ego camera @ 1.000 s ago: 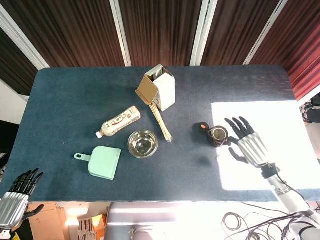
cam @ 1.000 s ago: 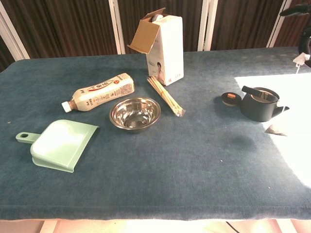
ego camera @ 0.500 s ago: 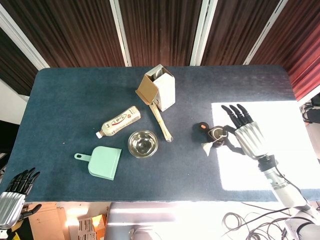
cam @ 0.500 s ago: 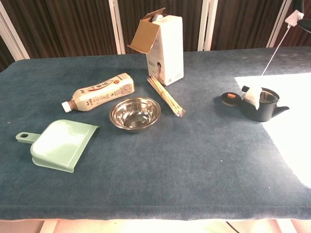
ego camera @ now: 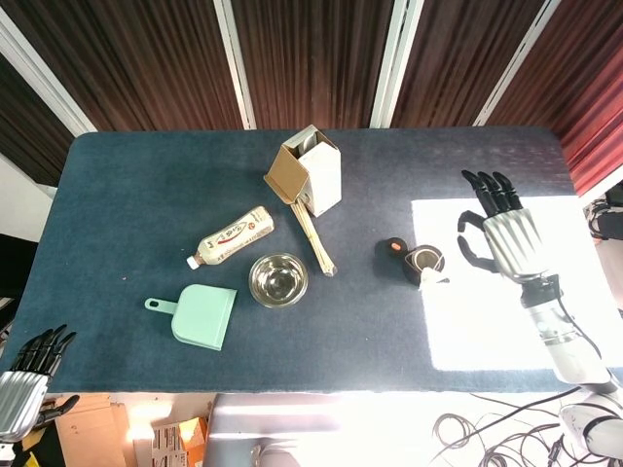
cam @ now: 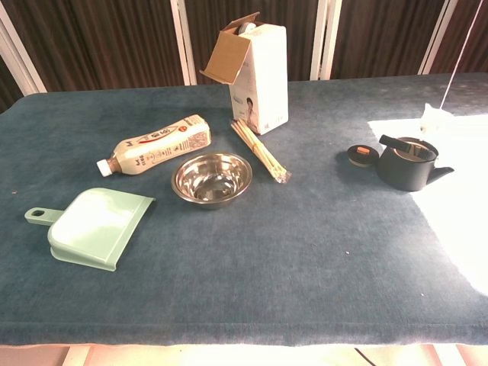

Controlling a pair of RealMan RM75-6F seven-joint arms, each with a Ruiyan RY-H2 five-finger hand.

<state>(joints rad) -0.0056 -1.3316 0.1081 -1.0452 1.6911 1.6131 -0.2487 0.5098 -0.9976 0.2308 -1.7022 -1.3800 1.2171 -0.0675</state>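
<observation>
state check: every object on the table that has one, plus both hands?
teapot: upright, lid off
lid: on table beside teapot
tea bag: hanging on its string above teapot
carton: upright, flap open
bottle: lying down, capped
bowl: upright, empty
right hand: raised, holding string
left hand: open, idle

We see a table [ego camera: 146,185] covered in dark blue-grey cloth, with a bright patch of sunlight [ego camera: 506,321] falling across its right side. Behind it stands a wall of dark brown wood panels [ego camera: 311,58] split by pale upright strips [ego camera: 234,58]. Cables [ego camera: 487,433] coil on the floor at lower right
</observation>
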